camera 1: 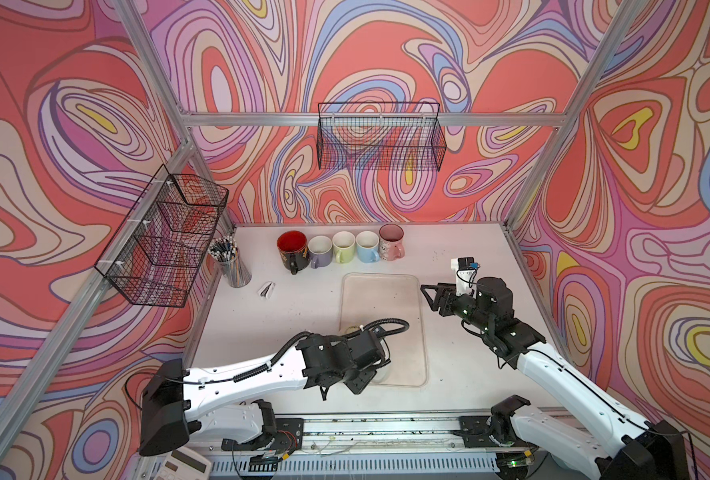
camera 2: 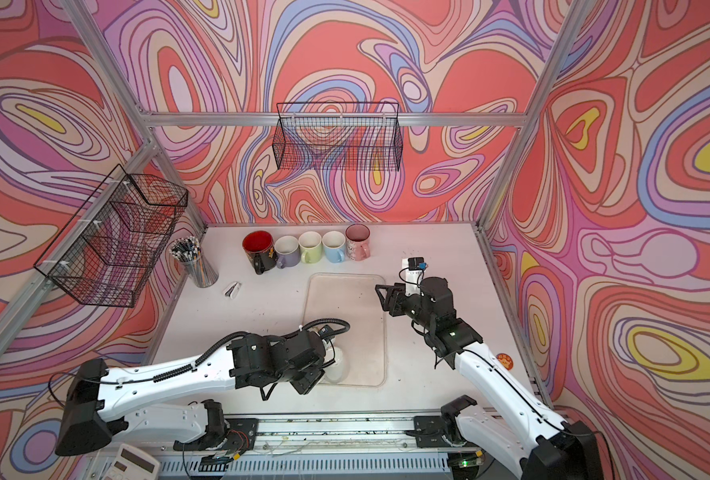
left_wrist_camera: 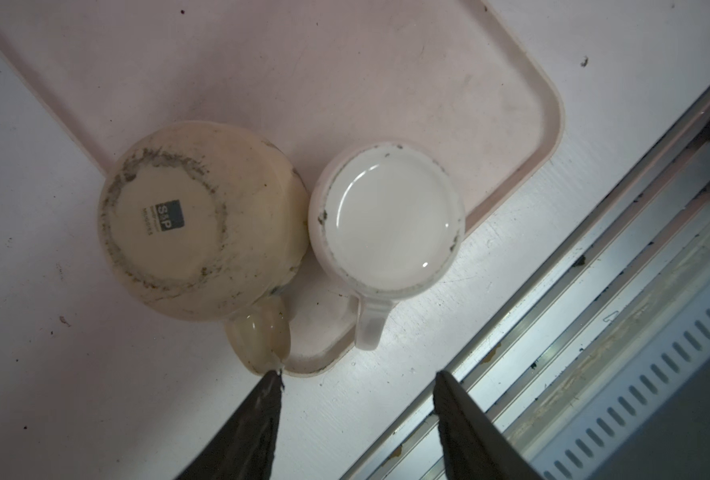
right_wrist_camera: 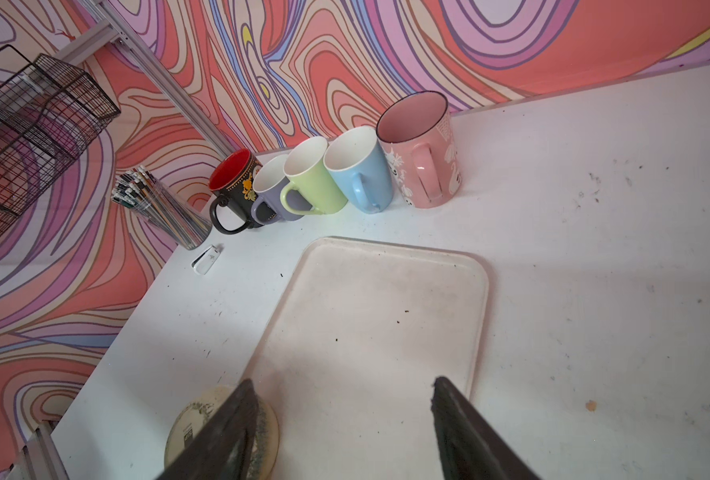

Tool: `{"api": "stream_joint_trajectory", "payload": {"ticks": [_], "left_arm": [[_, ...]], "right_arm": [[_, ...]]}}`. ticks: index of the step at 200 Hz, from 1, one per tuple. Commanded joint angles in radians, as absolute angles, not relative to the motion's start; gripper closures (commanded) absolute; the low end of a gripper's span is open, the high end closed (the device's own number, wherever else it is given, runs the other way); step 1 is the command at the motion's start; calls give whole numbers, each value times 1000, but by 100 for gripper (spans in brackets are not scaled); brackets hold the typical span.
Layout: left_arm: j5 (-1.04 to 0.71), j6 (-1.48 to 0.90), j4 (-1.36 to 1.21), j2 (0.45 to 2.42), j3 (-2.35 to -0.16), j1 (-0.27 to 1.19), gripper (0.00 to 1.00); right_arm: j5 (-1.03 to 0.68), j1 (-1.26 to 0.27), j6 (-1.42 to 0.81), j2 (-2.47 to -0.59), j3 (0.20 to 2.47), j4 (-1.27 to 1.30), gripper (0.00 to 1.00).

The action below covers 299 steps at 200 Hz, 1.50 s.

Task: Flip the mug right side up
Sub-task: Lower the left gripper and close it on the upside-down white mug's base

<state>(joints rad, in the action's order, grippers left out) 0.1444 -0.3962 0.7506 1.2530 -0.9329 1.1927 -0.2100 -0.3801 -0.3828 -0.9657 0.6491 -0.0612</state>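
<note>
With the left gripper spread apart, clamped on nothing, one fingertip right at the handle of the cream mug; just ahead of the tips, that mug base-up on the tray corner, touching a white mug, seemingly base-up too; right gripper likewise apart, empty, above the tray; well beyond both, five upright mugs in a row; probably nothing done here yet: grasp, flip, set-down all remaining
</note>
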Motion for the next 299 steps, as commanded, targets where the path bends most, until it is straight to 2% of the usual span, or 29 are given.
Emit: {"api": "stream_joint_trajectory", "payload": {"ticks": [1, 92, 197, 299], "left_arm": [[173, -407, 694, 1281, -923, 1200, 41], [173, -414, 658, 1410, -935, 1195, 51], [59, -386, 570, 1455, -906, 1144, 63], [65, -361, 578, 1501, -954, 1133, 86]], "right_arm": [[-220, -378, -360, -932, 648, -109, 32], [-227, -379, -315, -906, 660, -156, 32], [-233, -378, -304, -949, 701, -165, 32], [-238, -378, -295, -953, 709, -166, 32]]}}
